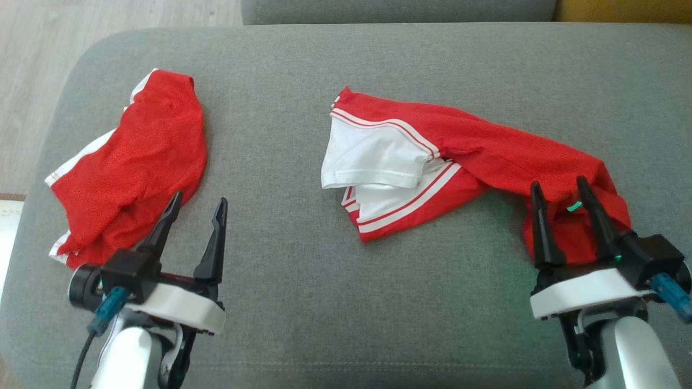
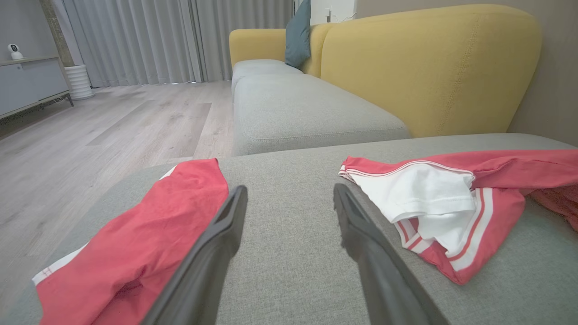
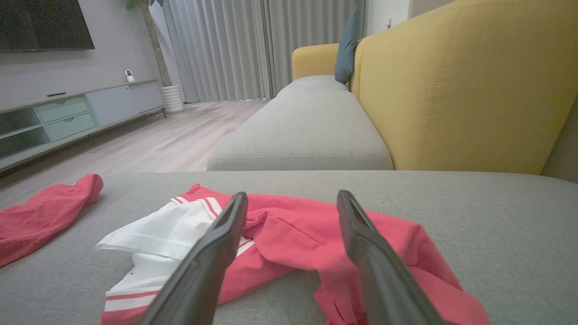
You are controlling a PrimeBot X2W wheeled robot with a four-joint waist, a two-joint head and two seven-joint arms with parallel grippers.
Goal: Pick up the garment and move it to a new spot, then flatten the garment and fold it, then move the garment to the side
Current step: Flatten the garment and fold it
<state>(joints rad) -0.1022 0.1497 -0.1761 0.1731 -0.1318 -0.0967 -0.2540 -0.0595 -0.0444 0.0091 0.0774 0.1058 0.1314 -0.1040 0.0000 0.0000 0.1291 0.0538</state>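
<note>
grey upholstery of a broad seat cushion (image 1: 346, 302) carries everything, with pale wood floor (image 1: 32, 81) off its left edge and a yellow sofa back (image 3: 465, 85) beyond. the red-and-white garment (image 1: 486, 156) lies bunched on the right half of the cushion, a long red ridge running from a white panel (image 1: 373, 156) near the middle to the right gripper (image 1: 558, 182), whose two dark fingers stand apart above the cloth's right end, pinching nothing. the left gripper (image 1: 200, 197) is likewise spread and empty, one tip at the lower edge of a second red garment (image 1: 140, 156) on the left half, well apart from the first; whether it touches that cloth i cannot tell. judging from this, the piece sits at its spot and flattening is the step in hand. to do it well, each gripper should take an outer edge rather than the thick middle fold: the right one could pinch a single layer at the hem beneath it, while the left would need to cross to the white-trimmed end without dragging the other red piece along. drawing the two ends away from each other, low over the cushion, should work out the twist; lifting high would probably let the cloth roll up. the doubled striped hem under the white panel looks likely to remain tucked, so it may want a separate tug. thin fabric like this probably slips, so a deep pinch seems safer.
</note>
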